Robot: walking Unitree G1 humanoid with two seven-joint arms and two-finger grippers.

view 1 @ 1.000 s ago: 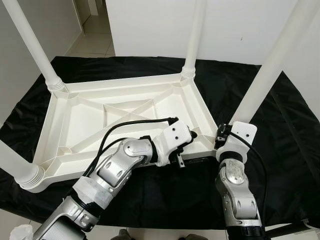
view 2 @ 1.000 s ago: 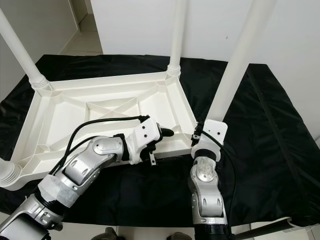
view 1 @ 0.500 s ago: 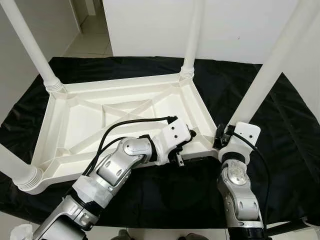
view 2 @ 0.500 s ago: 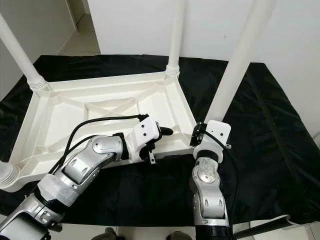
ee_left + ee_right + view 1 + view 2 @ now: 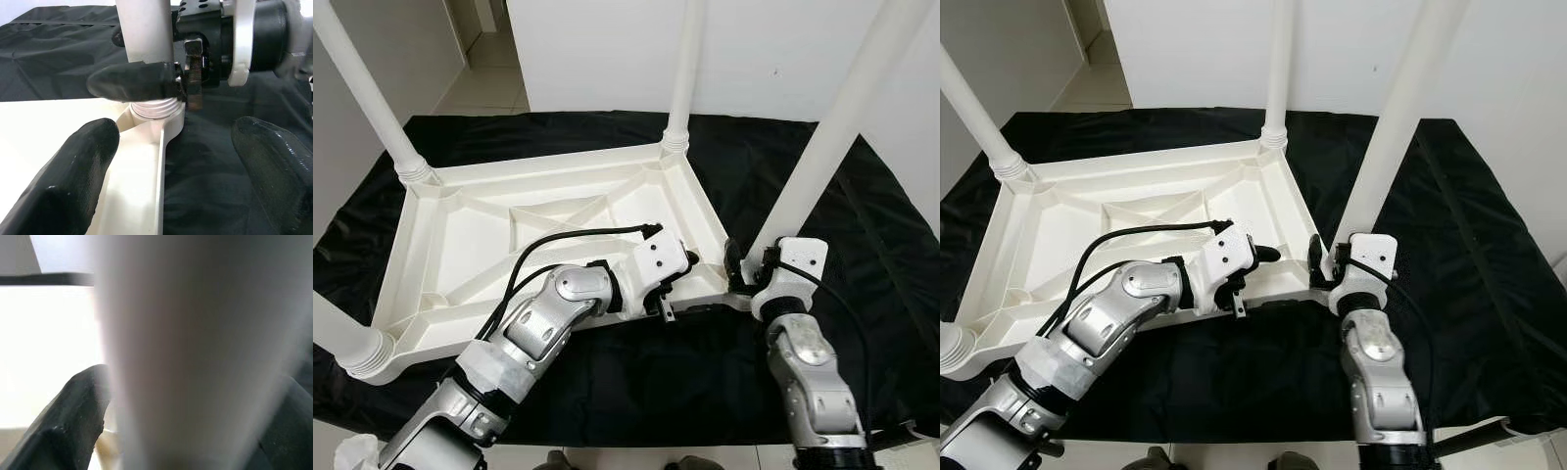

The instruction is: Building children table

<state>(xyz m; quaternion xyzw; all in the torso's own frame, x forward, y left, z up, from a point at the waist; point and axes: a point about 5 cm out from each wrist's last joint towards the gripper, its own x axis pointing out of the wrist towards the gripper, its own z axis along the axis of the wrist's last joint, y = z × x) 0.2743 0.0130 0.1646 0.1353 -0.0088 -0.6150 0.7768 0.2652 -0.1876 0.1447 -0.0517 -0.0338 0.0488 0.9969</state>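
Note:
A white plastic children's table (image 5: 460,235) lies upside down on a black cloth, with its legs pointing up. My right gripper (image 5: 749,266) is at the base of the near right leg (image 5: 822,137), open around it. One of its fingers (image 5: 132,81) lies across the leg just above the threaded socket (image 5: 154,106). In the right wrist view the blurred leg (image 5: 195,352) sits between both fingers. My left gripper (image 5: 171,171) is open, its fingers straddling the table's rim (image 5: 146,161) next to that same corner.
The black cloth (image 5: 862,225) covers the worktop under and around the table. The other legs stand at the far left (image 5: 372,98), far right (image 5: 683,69) and near left (image 5: 337,333) corners. White walls rise behind, and a tiled hallway (image 5: 489,83) opens at the far left.
My right forearm has swung out to the right and the gripper has turned around the leg's base, so one finger now shows left of the leg. The left arm holds still.

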